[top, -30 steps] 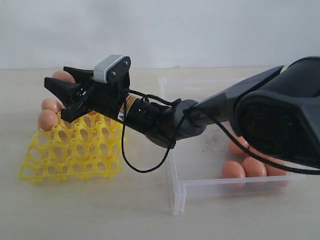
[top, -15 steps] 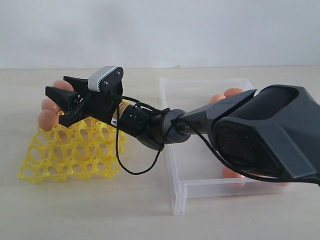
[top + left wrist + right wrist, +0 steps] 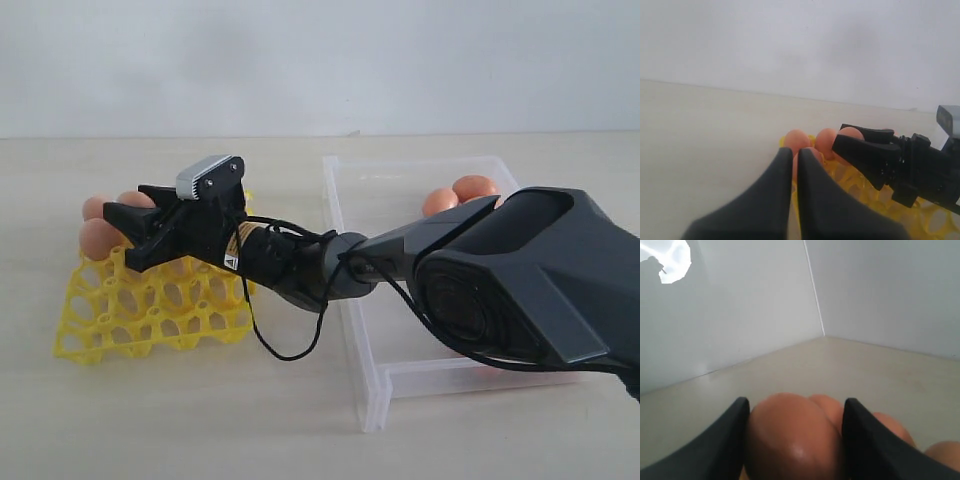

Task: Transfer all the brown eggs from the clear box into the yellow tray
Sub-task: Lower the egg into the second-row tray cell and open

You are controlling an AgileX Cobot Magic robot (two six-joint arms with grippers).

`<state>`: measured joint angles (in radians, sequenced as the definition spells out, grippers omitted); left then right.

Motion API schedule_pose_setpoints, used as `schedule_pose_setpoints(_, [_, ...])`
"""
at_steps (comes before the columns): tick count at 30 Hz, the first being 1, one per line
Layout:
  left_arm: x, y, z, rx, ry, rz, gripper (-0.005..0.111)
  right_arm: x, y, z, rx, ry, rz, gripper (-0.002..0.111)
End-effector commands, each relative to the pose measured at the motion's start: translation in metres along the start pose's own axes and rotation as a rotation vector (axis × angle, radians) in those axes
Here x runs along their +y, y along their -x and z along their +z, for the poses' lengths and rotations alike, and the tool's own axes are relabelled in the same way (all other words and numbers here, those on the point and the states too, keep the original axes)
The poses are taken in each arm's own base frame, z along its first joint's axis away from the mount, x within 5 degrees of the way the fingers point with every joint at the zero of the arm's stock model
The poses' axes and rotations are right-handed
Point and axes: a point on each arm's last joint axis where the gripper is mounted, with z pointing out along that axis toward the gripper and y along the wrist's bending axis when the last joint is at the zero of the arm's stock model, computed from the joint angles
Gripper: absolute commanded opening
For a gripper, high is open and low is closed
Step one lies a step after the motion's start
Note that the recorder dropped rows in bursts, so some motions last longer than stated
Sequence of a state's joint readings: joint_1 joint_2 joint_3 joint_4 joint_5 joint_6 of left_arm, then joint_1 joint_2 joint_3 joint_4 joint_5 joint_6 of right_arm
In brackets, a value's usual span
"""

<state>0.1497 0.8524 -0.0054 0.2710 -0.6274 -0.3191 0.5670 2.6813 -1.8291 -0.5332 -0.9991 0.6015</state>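
Lower than a second ago, my right claw [image 3: 125, 205] has come down over the far left corner of the bright yellow plastic lattice egg tray [image 3: 160, 310], reaching across from the right. Its jaws stand wide, clamped on one smooth orange-brown oval egg [image 3: 790, 435]. A few more brown eggs [image 3: 100, 240] already sit in cups at that corner, just beside the one I hold. My left claw [image 3: 793, 152] is clenched on nothing and hovers well away from that corner. At least two eggs [image 3: 475, 187] remain at the far side of the shallow clear plastic box [image 3: 372, 385] on the pale counter [image 3: 200, 430]. I judge this the placing step. Next I must line up an empty cup, lower gently, then release without knocking the neighbours.
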Motion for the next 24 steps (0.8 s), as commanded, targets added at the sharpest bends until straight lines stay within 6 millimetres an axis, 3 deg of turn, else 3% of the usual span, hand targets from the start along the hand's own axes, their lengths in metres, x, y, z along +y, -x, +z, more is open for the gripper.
schedule_pose_setpoints(1, [-0.001, -0.0002, -0.0013, -0.009, -0.008, 0.003, 0.004, -0.0031, -0.0015, -0.0012, 0.034, -0.004, -0.009, 0.0])
schedule_pose_setpoints(24, [-0.0009, -0.0002, -0.0013, -0.008, -0.008, 0.003, 0.004, -0.0061, -0.0056, -0.0015, 0.079, -0.036, 0.005, 0.0])
